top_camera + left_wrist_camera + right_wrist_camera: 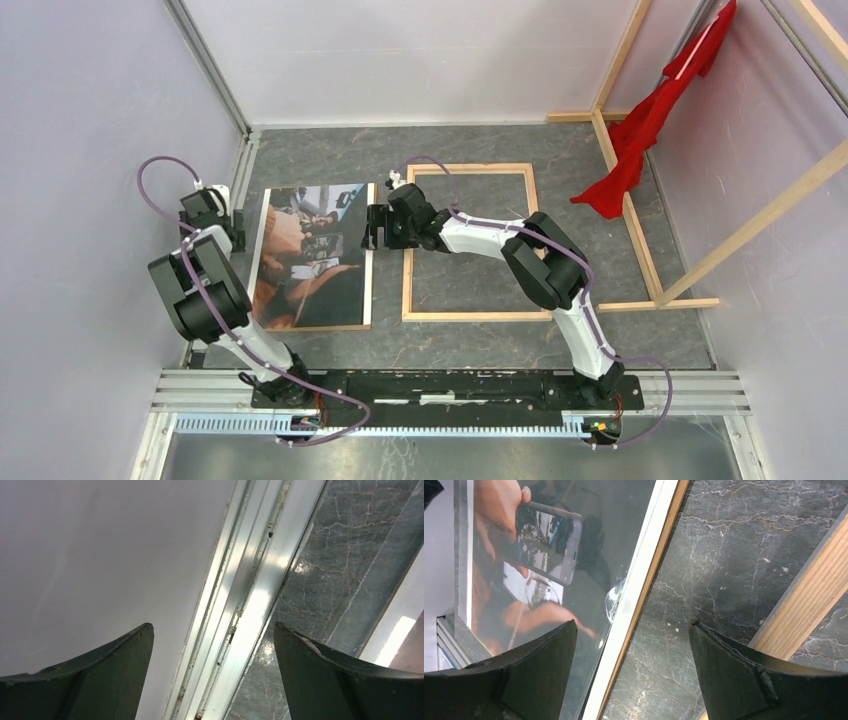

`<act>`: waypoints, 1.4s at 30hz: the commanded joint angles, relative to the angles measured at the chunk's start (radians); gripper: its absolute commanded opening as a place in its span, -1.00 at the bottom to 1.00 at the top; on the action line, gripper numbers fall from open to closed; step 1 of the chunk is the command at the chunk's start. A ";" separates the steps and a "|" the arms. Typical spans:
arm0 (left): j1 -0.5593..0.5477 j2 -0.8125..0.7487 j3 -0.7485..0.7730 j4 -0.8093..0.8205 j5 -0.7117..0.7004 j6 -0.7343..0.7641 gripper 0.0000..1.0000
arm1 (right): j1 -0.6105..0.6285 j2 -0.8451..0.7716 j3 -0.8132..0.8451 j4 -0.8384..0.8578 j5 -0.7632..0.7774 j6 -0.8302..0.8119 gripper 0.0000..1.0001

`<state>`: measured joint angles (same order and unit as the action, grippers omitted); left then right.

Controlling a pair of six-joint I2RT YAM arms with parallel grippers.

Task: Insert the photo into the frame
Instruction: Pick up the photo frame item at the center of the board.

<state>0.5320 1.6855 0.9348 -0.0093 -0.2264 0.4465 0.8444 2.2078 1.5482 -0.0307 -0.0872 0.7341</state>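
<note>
Between photo [312, 255] and frame [470, 168] on the desk [450, 345], the right gripper [372, 228] hovers spread and empty. The left gripper [212, 627] (equally agape, holding nothing) faces the wall. Pinching the flat, glossy print's edge could crease it or snag the board [659, 555] beneath.
</note>
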 commanded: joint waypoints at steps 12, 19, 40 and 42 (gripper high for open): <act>-0.064 0.109 0.048 0.014 0.008 -0.079 0.89 | -0.049 0.103 0.018 -0.028 0.015 0.022 0.79; -0.105 0.102 0.032 -0.014 0.025 -0.103 0.89 | -0.062 0.123 0.022 -0.022 0.033 0.036 0.79; -0.081 0.030 0.107 -0.048 0.013 -0.047 0.90 | -0.121 0.168 0.031 0.054 0.051 0.105 0.79; -0.082 0.048 0.088 -0.010 -0.011 -0.043 0.90 | -0.119 0.173 0.032 0.058 0.041 0.110 0.78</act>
<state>0.4412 1.7008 1.0206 -0.0925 -0.1654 0.3870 0.7498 2.2936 1.6024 0.1352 -0.1036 0.8677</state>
